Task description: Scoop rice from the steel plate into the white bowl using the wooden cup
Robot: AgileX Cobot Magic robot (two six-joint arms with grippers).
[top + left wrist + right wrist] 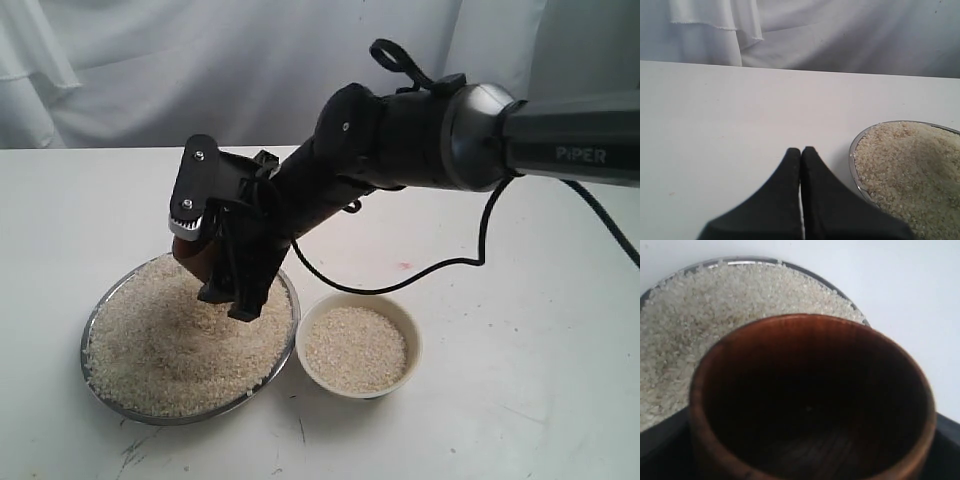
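The steel plate point(88, 345) sits front left, heaped with rice point(180, 345). My right gripper point(213, 268) reaches across over the plate's far side and is shut on the wooden cup point(194, 258). In the right wrist view the cup point(810, 340) looks dark and empty inside, with rice point(695, 320) and the plate rim point(750, 261) beyond it. The white bowl point(405, 318) stands just right of the plate and holds a layer of rice. My left gripper point(801, 150) is shut on nothing, high over bare table beside the plate point(854, 156); the exterior view does not show it.
The right arm point(420, 135) and its black cable point(440, 265) stretch over the table behind the bowl. White cloth point(150, 60) hangs at the back. A few dark marks point(135, 450) lie near the front edge.
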